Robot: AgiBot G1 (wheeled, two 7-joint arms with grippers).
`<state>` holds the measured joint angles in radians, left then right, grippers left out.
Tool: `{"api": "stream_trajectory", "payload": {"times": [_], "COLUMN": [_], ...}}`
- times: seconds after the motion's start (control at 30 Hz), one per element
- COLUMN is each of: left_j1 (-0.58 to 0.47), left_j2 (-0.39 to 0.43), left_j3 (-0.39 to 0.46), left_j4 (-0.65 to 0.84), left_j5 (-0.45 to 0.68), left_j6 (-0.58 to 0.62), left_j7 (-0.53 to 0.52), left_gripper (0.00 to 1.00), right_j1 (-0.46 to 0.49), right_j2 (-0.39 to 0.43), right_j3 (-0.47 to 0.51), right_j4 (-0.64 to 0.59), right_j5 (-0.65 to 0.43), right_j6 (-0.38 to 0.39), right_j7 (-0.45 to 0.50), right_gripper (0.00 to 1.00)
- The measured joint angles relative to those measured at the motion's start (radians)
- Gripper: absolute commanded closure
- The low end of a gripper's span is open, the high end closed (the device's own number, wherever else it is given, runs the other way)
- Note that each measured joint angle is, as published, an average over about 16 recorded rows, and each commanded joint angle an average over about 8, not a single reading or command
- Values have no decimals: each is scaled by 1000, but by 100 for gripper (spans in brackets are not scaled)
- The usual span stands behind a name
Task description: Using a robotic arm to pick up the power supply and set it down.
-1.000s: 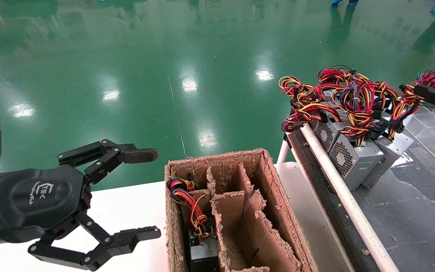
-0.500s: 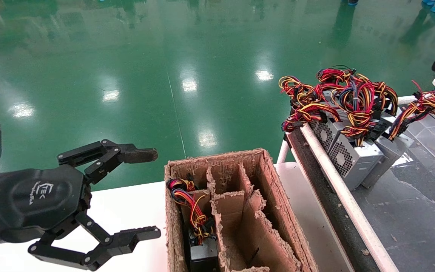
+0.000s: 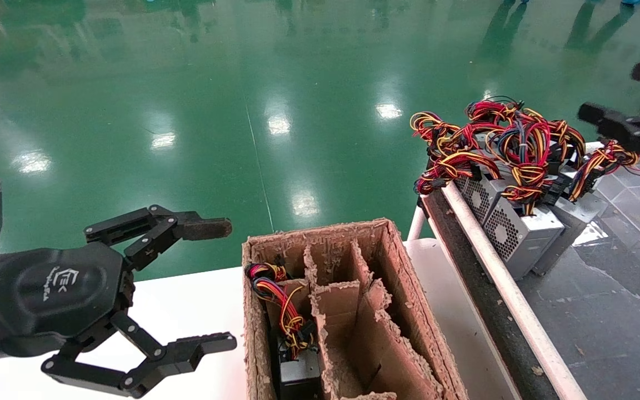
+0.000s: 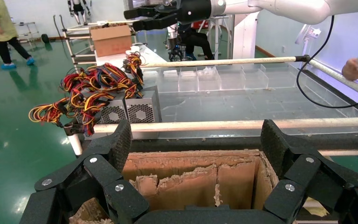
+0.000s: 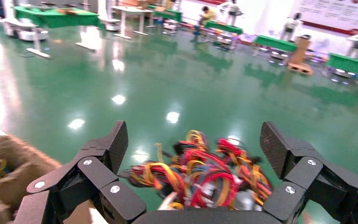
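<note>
Right tool [image 3: 625,94] spread above power supply [image 3: 573,214], apparently clear.

Left gripper [image 3: 217,283]: held well above the table on the robot's left, palm with its white logo facing up toward the head camera, black fingers [image 4: 116,144] spread wide apart, nothing between them.
Left forearm: only its end shows, at the left edge of the head view.
Right gripper [image 3: 623,94]: raised high at the far right, fingers [image 5: 109,144] spread wide, holding nothing.
Right arm [image 4: 279,7]: white, stretched out level.
</note>
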<state>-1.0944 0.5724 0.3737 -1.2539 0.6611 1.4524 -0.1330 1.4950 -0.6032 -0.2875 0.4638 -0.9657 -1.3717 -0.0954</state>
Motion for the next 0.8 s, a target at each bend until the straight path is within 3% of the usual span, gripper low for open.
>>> {"api": "stream_trajectory", "payload": {"times": [0.57,0.8], "left_j1": [0,0], "left_j2": [0,0], "left_j3": [0,0], "left_j4": [0,0], "left_j5": [0,0], "left_j6": [0,0], "left_j7": [0,0], "left_gripper": [0,0], "right_j1": [-166,-200], "right_j2": [-3,-4], "right_j3": [3,4], "right_j4": [324,391], "right_j5": [93,112], "right_j6": [-49,-59], "right_j7": [112,135], "right_gripper": [0,0]}}
